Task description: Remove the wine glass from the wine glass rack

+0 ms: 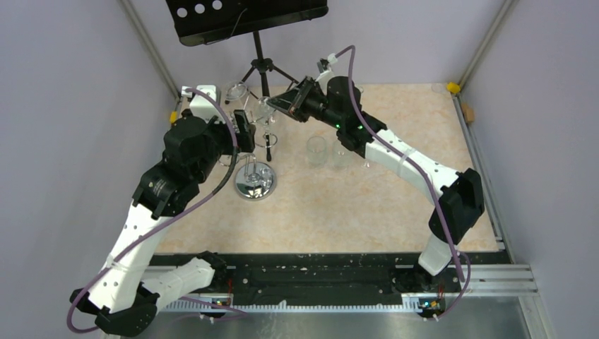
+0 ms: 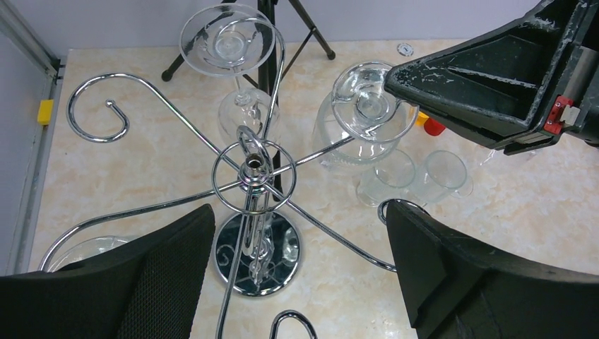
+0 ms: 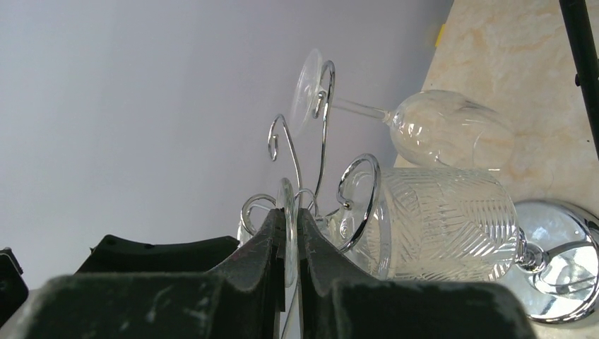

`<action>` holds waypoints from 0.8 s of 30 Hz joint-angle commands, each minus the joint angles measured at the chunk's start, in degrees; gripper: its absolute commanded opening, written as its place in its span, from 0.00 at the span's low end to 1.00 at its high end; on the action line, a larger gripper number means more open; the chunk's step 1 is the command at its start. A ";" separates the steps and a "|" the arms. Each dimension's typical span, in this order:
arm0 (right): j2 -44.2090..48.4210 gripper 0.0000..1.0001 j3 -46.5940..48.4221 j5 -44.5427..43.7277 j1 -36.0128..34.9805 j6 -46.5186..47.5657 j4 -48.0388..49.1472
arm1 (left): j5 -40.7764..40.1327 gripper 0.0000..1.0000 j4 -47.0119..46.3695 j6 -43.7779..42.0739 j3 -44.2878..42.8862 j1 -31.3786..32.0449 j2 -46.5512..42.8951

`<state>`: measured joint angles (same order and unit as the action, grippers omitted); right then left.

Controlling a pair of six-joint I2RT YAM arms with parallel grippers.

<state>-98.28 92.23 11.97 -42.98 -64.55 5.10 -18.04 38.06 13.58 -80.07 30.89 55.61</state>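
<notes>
The chrome wine glass rack point(image 2: 248, 169) stands on its mirrored base point(image 1: 255, 182) left of the table's middle. Wine glasses hang upside down from its curled arms. My right gripper point(image 3: 286, 215) is shut on the edge of the round foot point(image 2: 373, 104) of a cut-pattern wine glass point(image 3: 438, 222) that hangs in a loop; it shows at the rack's far right side point(image 1: 286, 102). A second glass point(image 2: 227, 39) hangs at the far side and a third point(image 2: 85, 248) at the near left. My left gripper point(image 2: 297, 282) is open and empty above the rack, its fingers point(image 2: 148, 282) wide apart.
Two clear tumblers point(image 1: 316, 150) point(image 1: 340, 152) stand on the table right of the rack. A black tripod music stand point(image 1: 244, 18) stands just behind the rack, its legs point(image 2: 311, 32) close to the hanging glasses. Walls close in the table on three sides.
</notes>
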 commanded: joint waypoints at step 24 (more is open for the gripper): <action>-8.26 0.00 12.95 -7.16 -2.19 -3.04 5.33 | -6.21 0.94 -3.09 0.48 2.05 -0.14 -4.45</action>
<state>-105.58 100.16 7.79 -44.51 -66.08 3.99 -23.16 37.26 13.65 -78.41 30.87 52.25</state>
